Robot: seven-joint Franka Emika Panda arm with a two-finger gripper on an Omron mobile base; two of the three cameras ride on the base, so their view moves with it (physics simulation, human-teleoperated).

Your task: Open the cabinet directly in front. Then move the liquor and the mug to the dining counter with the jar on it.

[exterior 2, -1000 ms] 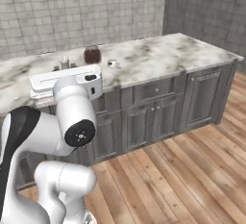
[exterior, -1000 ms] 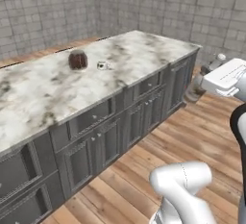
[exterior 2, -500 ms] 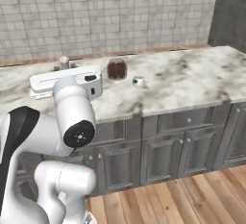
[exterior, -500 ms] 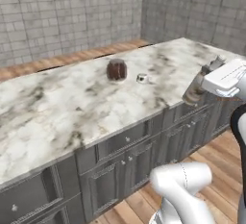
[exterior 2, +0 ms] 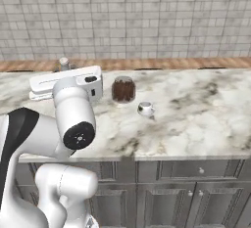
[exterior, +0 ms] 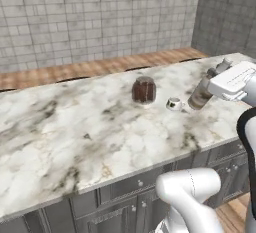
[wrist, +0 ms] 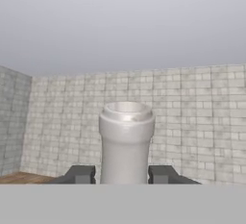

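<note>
My gripper point(wrist: 123, 175) is shut on the neck of the liquor point(wrist: 126, 139), a pale cream bottle. In the left base view the liquor point(exterior: 201, 94) hangs tilted from the gripper point(exterior: 214, 80) over the right part of the dining counter point(exterior: 75, 132); whether its base touches the top I cannot tell. The dark jar point(exterior: 144, 89) stands mid-counter. The small white mug point(exterior: 174, 103) sits between jar and bottle. From the right, the bottle's cap point(exterior 2: 63, 63) pokes up behind my hand, left of the jar point(exterior 2: 123, 89) and the mug point(exterior 2: 145, 108). The cabinet is out of view.
A grey tiled wall point(exterior 2: 147, 16) and a strip of wood floor point(exterior: 100, 67) lie beyond the counter. Dark grey drawer fronts point(exterior 2: 196, 173) run below its near edge. Wide bare marble point(exterior: 50, 127) spreads left of the jar.
The whole picture has shifted: the base has driven up to the counter, which now looms close and square-on. The bottle stays in the gripper.
</note>
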